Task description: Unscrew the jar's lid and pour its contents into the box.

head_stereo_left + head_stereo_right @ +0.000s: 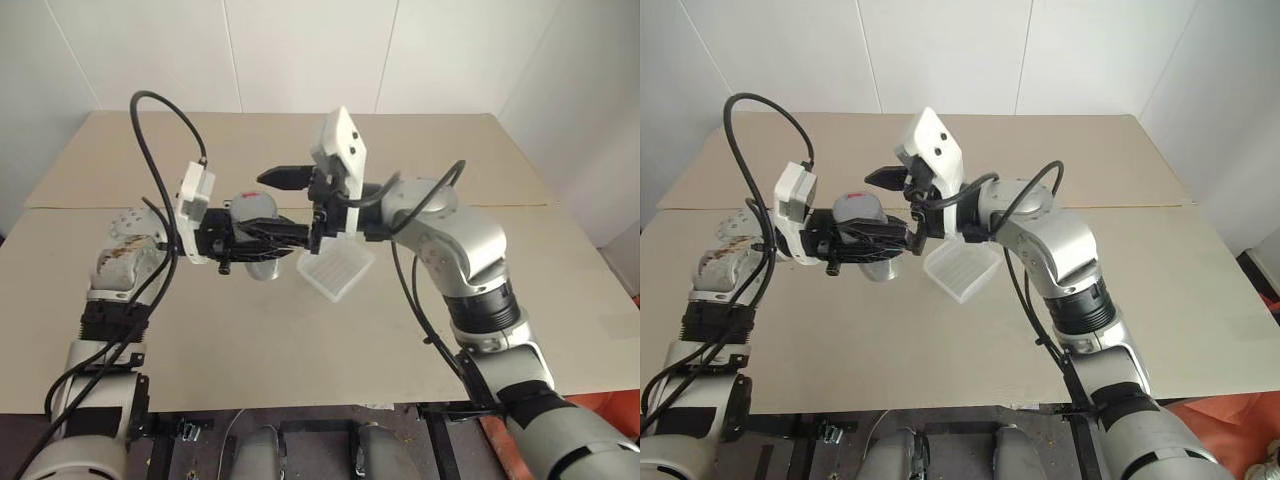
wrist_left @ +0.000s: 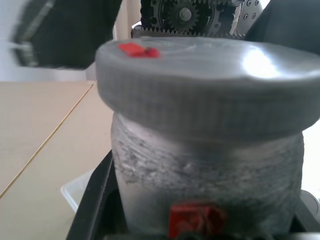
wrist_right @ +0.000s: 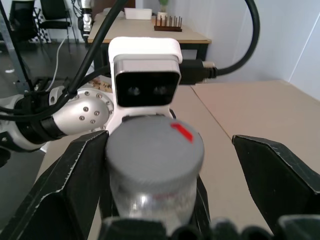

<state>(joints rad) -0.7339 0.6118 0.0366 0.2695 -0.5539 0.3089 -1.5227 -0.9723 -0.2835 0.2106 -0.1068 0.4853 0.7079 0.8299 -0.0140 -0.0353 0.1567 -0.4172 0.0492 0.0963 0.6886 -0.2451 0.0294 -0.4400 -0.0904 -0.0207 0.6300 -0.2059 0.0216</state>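
step: lid (image 3: pixel 156 150) still on, unscrewing barely started
jar (image 1: pixel 868 236): clamped in left claw (image 1: pixel 890 238), above the table (image 1: pixel 300 340) beside the box (image 1: pixel 334 268)
right claw (image 3: pixel 165 165): wide, straddling the lid
next: pinch the lid, then twist

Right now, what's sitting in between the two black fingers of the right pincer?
In the right wrist view, the lid on the jar sits between the open right pincer's fingers, one finger on each side. The left pincer holds the jar.

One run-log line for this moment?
left gripper: shut on jar | right gripper: open around lid | lid: on | box: on table
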